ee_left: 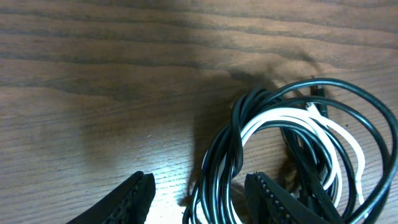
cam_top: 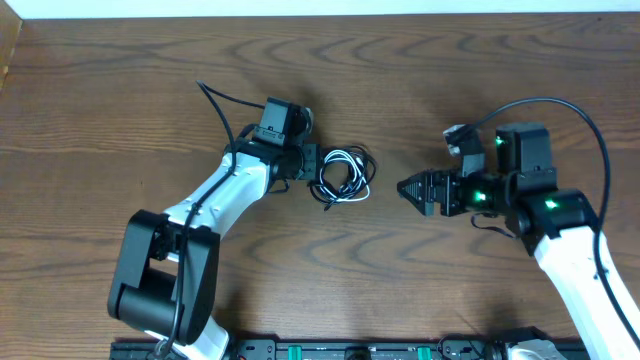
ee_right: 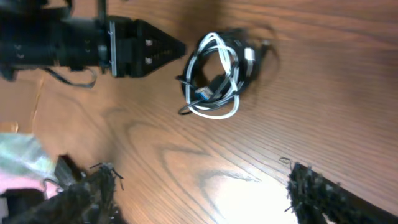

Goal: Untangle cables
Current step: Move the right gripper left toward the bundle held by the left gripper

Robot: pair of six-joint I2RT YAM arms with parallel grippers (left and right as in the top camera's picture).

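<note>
Tangled coil of thin black and white cables (cam_top: 345,176) lies on brown wooden table (cam_top: 120,80). Left gripper (ee_left: 198,198) is spread and straddles the coil's edge strands, likely to pinch. Right gripper (ee_right: 199,199) is spread, well apart from coil, moving, probably to reach it.

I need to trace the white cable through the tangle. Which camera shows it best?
The left wrist view: the white cable is close and sharp, looping among the black cables. Overhead shows it only as a tiny coil. The right wrist view shows the whole bundle, but smaller and blurred.
</note>
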